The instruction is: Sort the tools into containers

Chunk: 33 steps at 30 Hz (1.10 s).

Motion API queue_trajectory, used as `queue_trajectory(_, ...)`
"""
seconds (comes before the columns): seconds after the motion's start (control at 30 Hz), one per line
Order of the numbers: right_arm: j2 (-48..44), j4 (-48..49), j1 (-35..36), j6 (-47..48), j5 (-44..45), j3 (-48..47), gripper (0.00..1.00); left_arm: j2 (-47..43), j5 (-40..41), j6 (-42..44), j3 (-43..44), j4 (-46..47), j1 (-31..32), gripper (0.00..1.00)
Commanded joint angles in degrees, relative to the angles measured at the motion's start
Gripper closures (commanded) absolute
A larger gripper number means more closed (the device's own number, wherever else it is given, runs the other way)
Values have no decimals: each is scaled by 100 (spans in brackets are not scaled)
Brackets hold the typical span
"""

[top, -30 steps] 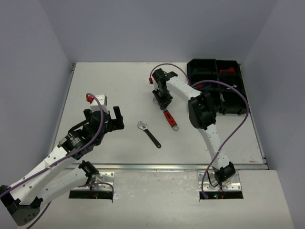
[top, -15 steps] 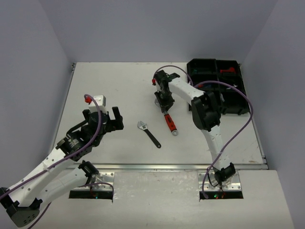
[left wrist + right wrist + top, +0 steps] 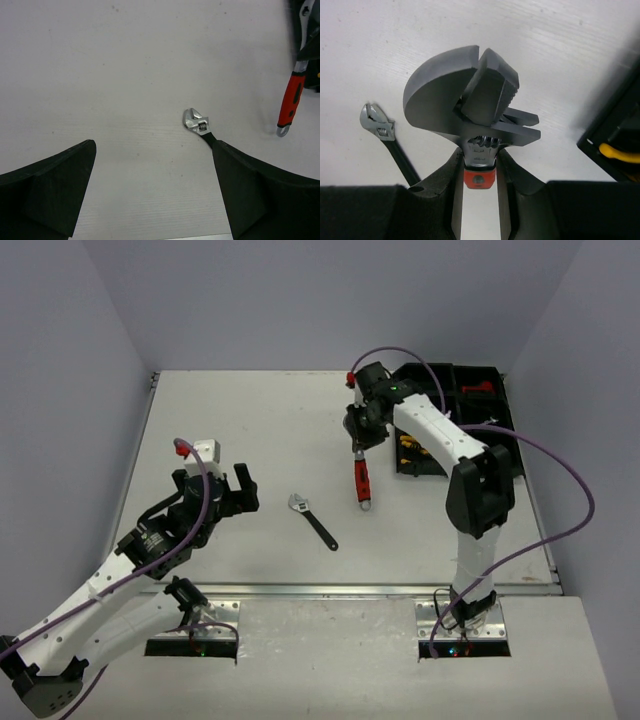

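Observation:
My right gripper is shut on the neck of a red-handled adjustable wrench, which hangs in the air handle-down just left of the black organiser tray. In the right wrist view the wrench head fills the frame with my right gripper pinching just below it. A black-handled adjustable wrench lies on the table mid-way between the arms, also showing as a black-handled wrench in the left wrist view. My left gripper stands wide open and empty to its left.
The tray holds tools: a red-handled one in a back compartment and yellow handles near the front left. A tray corner with a yellow handle shows at the right of the right wrist view. Walls enclose the table on three sides.
The right arm has lifted the red-handled wrench off the table and carried it right, toward the tray. The left arm has barely moved.

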State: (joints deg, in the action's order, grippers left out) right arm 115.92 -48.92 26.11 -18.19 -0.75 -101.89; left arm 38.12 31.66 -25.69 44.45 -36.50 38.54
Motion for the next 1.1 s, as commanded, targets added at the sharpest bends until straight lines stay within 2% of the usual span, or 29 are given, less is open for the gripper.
queue_trajectory(0.0,-938,499,-429,-285,-71,390,100,-94,-41,86,-6,257,-40,0)
queue_trajectory(0.23,-1607,806,-617,-247,56,899,100,-120,-64,100,-6,266,-40,0)
queue_trajectory(0.7,-2241,931,-895,-389,551,1320,100,-28,-103,108,-6,275,-34,0)
queue_trajectory(0.87,-2594,924,-1332,-423,646,1521,100,-33,-99,117,-15,284,-36,0)
queue_trajectory(1.07,-2865,902,-2452,-413,597,1783,100,18,-192,159,-15,310,-40,0)
